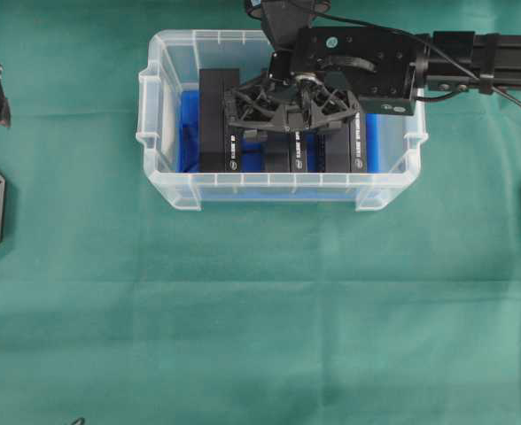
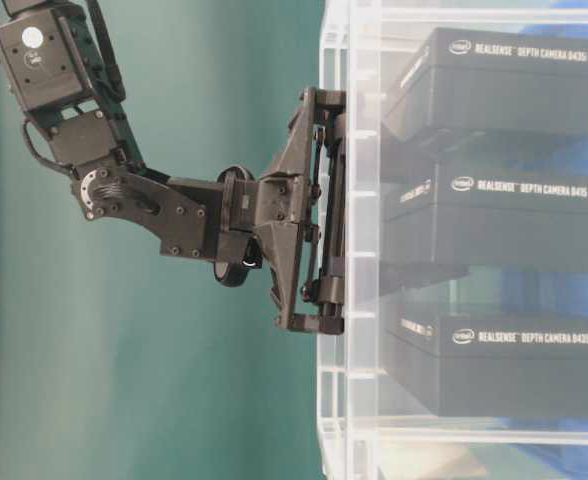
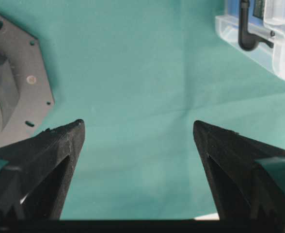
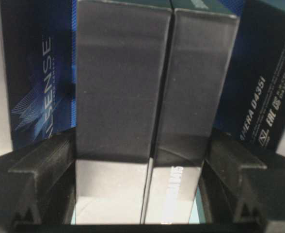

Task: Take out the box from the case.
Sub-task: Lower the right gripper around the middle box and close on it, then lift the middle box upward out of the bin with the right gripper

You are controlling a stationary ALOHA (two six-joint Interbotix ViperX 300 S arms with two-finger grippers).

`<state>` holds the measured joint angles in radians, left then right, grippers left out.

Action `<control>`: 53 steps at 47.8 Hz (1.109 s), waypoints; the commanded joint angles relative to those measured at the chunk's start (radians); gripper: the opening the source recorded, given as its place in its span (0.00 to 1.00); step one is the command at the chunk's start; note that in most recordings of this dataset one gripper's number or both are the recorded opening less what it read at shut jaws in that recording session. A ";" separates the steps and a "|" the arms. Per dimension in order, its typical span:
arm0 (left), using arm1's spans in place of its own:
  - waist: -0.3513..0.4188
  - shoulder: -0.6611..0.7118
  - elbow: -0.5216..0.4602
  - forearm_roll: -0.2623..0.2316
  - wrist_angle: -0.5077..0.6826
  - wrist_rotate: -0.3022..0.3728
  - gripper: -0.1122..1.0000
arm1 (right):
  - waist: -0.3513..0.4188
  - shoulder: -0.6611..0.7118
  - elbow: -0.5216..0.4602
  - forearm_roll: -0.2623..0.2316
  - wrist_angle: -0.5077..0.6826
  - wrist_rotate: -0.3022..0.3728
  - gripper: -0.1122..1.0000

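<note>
RealSense boxes (image 1: 218, 119) stand on edge in the clear case (image 1: 167, 186) on the counter (image 1: 260, 310), my right end effector (image 1: 287, 113) lowered among them; its wrist view shows its fingers (image 4: 40, 170) flanking one box, not yet clamped; my left end effector (image 3: 137, 131) gapes, idle.

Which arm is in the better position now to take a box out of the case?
The right. The right gripper is already inside the case, its fingers on either side of one upright black box. The left gripper is open over bare green cloth, beside the case.
</note>
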<state>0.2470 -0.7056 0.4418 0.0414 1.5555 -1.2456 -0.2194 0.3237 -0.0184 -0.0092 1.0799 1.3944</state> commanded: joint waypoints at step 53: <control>0.000 0.003 -0.011 0.003 -0.003 -0.003 0.94 | -0.015 -0.103 -0.307 0.003 0.350 -0.003 0.71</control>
<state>0.2454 -0.7041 0.4418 0.0414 1.5555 -1.2502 -0.2332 0.2746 -0.2684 -0.0077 1.4021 1.3929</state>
